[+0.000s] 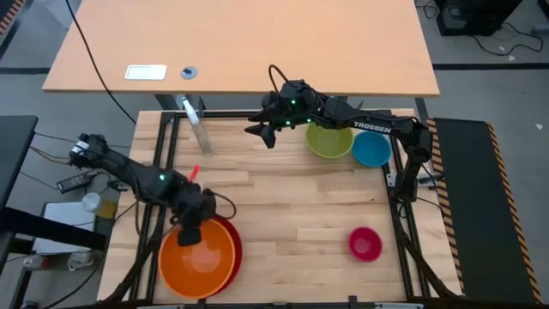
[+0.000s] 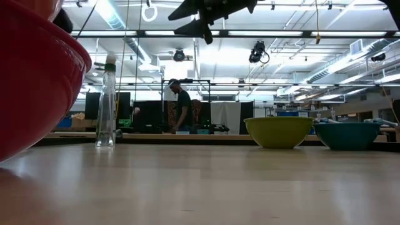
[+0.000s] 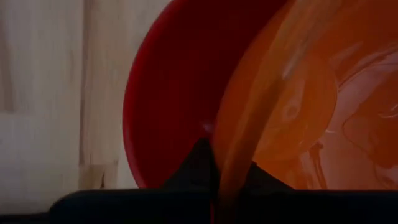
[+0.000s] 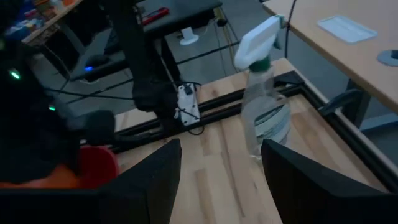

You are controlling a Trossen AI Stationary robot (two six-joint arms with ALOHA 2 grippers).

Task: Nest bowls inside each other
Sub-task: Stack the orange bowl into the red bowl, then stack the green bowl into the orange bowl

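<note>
Table (image 1: 283,206) fills the frame centre. Orange bowl (image 1: 197,260) is held over red bowl (image 1: 230,239), lower left. Left gripper (image 1: 190,232) pinches the orange bowl's rim. Green bowl (image 1: 330,140) and blue bowl (image 1: 371,149) touch, upper right. Right gripper (image 1: 262,131), fingers spread, hangs upper centre holding nothing. Small pink bowl (image 1: 365,244) lower right. Spray bottle (image 1: 196,127) upper left.

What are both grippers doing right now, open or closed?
Left gripper: shut on the orange bowl rim.
Right gripper: open, holding nothing.
</note>
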